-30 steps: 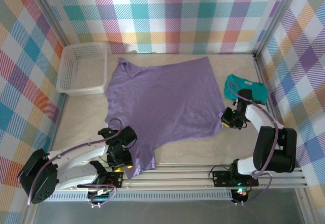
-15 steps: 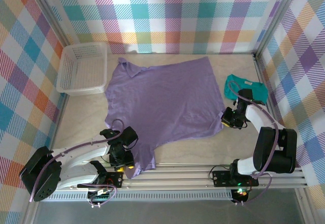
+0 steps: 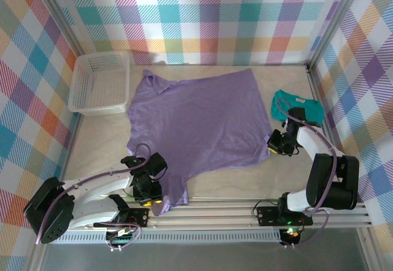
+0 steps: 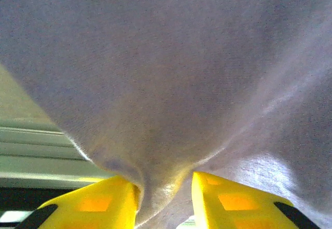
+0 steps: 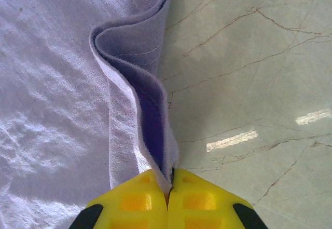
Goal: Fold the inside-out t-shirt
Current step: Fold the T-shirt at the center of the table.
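The inside-out t-shirt [image 3: 196, 120], plain lavender, lies spread flat across the middle of the table. My left gripper [image 3: 151, 200] is at its near-left corner by the front rail. In the left wrist view a hanging fold of the t-shirt [image 4: 155, 83] drops between the yellow fingers [image 4: 98, 203]. The gripper [image 4: 165, 179] stands open, with the fold against the left finger and a gap to the right one. My right gripper [image 3: 274, 143] is shut on the shirt's near-right hem. The pinched edge [image 5: 150, 115] rises in a small ridge from the closed gripper [image 5: 168, 187].
A white basket [image 3: 98, 80] stands at the far left beside the shirt's collar. A smaller teal t-shirt [image 3: 301, 106] lies crumpled at the right, just beyond my right arm. The metal rail [image 3: 245, 209] runs along the near edge. Bare marbled tabletop [image 5: 249, 83] lies right of the hem.
My left gripper's jaws have narrowed around the fold at the shirt's near-left corner. The right gripper and the shirt's spread have not moved.
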Tool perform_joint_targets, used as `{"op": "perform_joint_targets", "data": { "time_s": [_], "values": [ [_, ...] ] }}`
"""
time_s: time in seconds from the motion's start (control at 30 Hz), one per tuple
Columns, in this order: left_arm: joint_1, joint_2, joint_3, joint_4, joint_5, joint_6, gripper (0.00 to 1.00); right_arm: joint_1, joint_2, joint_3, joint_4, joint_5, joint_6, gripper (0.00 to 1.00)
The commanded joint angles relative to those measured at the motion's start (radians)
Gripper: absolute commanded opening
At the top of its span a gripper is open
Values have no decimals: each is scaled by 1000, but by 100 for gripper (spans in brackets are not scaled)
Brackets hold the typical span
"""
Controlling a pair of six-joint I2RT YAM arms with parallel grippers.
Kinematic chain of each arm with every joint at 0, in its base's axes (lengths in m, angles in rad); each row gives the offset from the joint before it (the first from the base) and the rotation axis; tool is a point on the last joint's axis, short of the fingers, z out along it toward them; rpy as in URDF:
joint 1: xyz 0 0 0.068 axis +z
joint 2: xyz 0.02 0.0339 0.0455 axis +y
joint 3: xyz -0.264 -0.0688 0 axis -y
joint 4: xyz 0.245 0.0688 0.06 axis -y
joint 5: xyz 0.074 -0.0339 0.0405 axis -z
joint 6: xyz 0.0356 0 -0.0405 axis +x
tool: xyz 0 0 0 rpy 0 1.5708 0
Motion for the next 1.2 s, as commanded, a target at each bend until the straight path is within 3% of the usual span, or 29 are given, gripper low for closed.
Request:
{"op": "perform_joint_targets", "data": {
  "time_s": [0.0,0.3,0.47,0.63,0.77,0.97,1.17],
  "values": [
    [-16,11,-26,15,15,7,31,1,-3,18,2,-19,-23,1],
    [-15,7,-20,-33,-8,22,29,0,-7,17,1,-18,-25,1],
    [-17,-3,-27,-26,-5,18,19,2,-5,18,2,-17,-25,1],
    [-14,-40,-9,-40,-22,16,1,0,-20,30,-4,-15,-25,1],
    [5,-113,30,-54,-54,-8,0,0,-42,48,-15,-20,-27,1],
    [204,-211,166,-104,-51,66,0,1,-54,130,-46,-59,-49,2],
    [418,-161,308,-102,-28,225,0,1,-4,220,-39,-86,-54,3]
  ]
}}
